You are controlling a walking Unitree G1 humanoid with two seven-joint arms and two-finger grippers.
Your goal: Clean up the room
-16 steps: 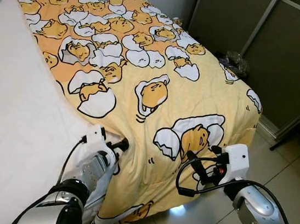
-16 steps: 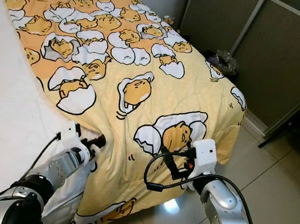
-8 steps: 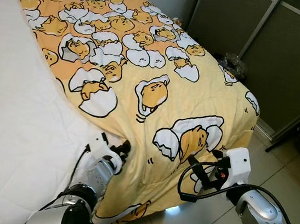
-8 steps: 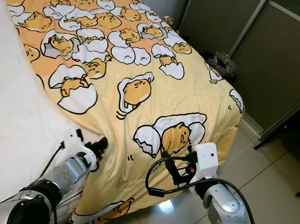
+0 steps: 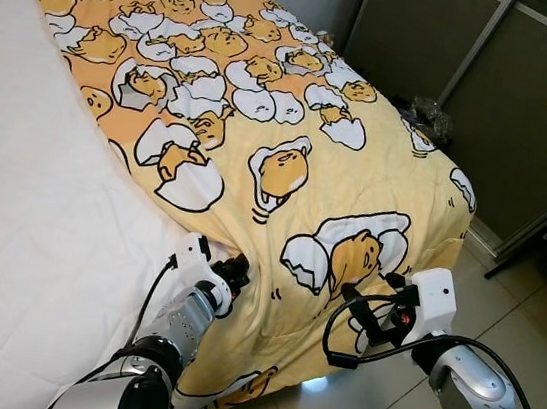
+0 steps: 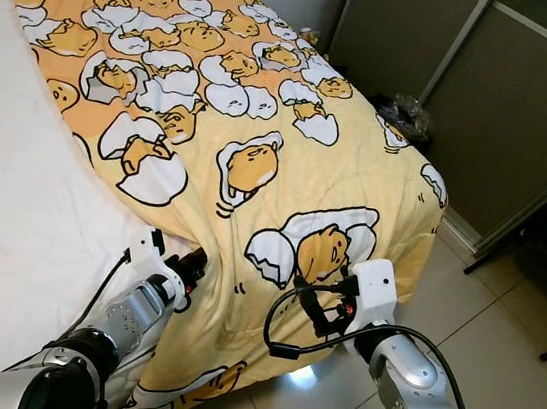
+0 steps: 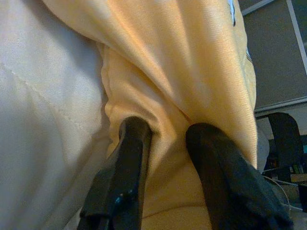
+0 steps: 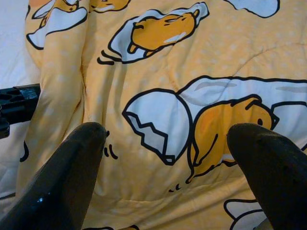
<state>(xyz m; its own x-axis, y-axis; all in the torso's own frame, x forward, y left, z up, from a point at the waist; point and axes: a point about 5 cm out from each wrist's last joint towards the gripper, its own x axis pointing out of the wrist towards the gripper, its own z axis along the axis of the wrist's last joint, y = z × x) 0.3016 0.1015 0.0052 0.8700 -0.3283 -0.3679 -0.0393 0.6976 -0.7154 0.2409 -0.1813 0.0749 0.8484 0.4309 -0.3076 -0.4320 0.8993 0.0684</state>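
White quilted bed; left gripper partly open against soft yellow egg-print blanket, right gripper spread wide.

The quilted cloth blanket is looking soft and matt. The floor tiles are gleaming glossy; the silver arm is shining smooth.

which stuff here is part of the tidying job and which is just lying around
In the job:
- blanket, yellow, spread over the bed
- bed, white sheet bare on one side
- left claw, partly open at the blanket's edge
- right claw, open, facing the blanket

Just lying about:
- bag on the floor by the sliding doors
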